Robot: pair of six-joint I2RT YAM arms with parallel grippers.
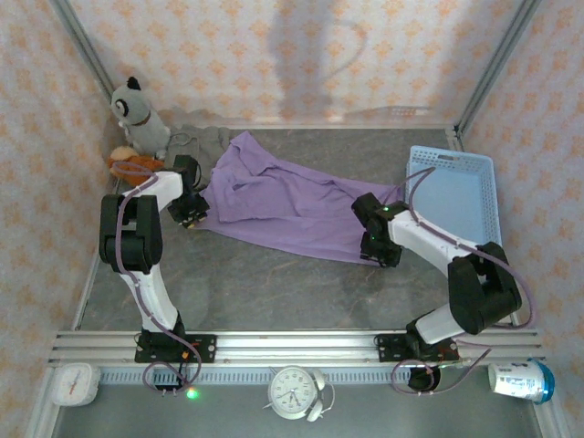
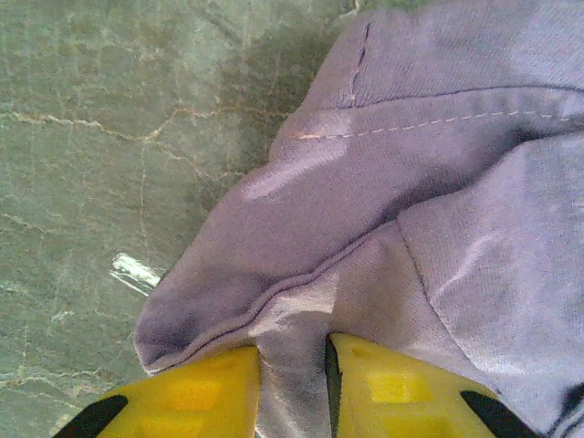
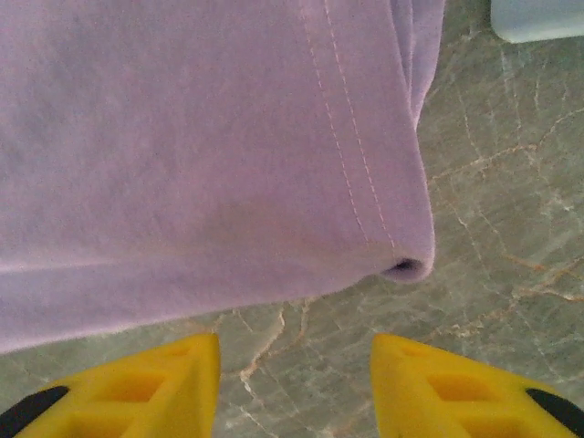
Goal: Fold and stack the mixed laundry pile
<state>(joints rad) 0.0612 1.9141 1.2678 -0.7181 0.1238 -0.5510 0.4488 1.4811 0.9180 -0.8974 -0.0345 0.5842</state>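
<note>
Overhead I see the whole layout: purple garment (image 1: pixel 283 205) spread across the middle of the table (image 1: pixel 274 292), the small grey-brown garment (image 1: pixel 196 141) bunched at its 11 o'clock, touching or tucked under its top edge, I can't tell which. Blue basket (image 1: pixel 456 196) sits at the table's 3 o'clock, grey plush toy (image 1: pixel 139 114) and orange plush toy (image 1: pixel 132 164) at 10 o'clock. Left gripper (image 1: pixel 192 212) is at the purple garment's 9 o'clock edge, right gripper (image 1: pixel 379 246) at its 4 o'clock corner. From above I can't judge either jaw gap; the wrist cams settle it. Left wrist: left gripper (image 2: pixel 292 370) is pinched down on a fold of the purple garment (image 2: pixel 411 210), cloth squeezed between the yellow fingers (image 2: pixel 196 392), stitched seam running at 12 to 2 o'clock. Right wrist: right gripper (image 3: pixel 294 383) has its jaws apart with nothing in them, bare table (image 3: pixel 493 237) between the fingers (image 3: pixel 146 383); the purple garment's (image 3: pixel 182 155) hem lies just beyond the tips at 12 o'clock, not touching, hem corner at 1 o'clock, basket (image 3: pixel 538 18) corner at 2 o'clock. Writing: alarm clock (image 1: pixel 294 391) dial and the blue-labelled can (image 1: pixel 520 379) at the near rail are too small to read.
</note>
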